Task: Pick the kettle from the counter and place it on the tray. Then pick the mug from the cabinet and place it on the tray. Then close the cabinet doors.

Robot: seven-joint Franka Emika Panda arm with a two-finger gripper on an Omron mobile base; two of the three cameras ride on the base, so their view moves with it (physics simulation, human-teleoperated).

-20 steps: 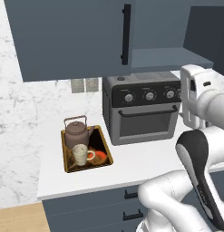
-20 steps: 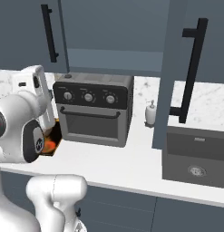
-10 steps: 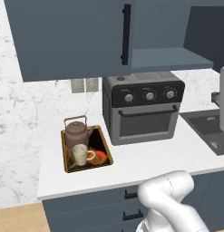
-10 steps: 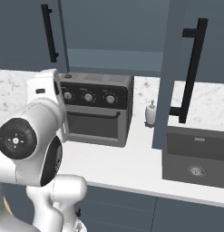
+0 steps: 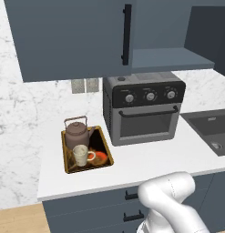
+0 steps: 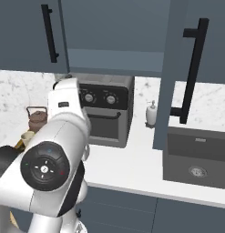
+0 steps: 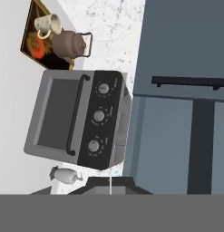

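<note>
A grey toaster oven (image 5: 143, 108) stands between a wall outlet (image 5: 85, 85) and a sink (image 5: 210, 131).

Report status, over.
Claw shut, holding nothing. Kettle and mug both on tray. Left cabinet door shut, right door open. Nothing blocks it.

Tray (image 6: 18, 144) and mug (image 6: 27, 135) almost wholly masked by the white arm in the right base view; kettle (image 6: 37, 119) partly covered on its right. Sink (image 5: 209, 129) cut by the right edge in the left base view. Right cabinet door (image 6: 196, 68) cropped at the top. Small white bottle (image 7: 65, 175) too small to identify. Claw tips lost in the hand view's bottom edge.
</note>
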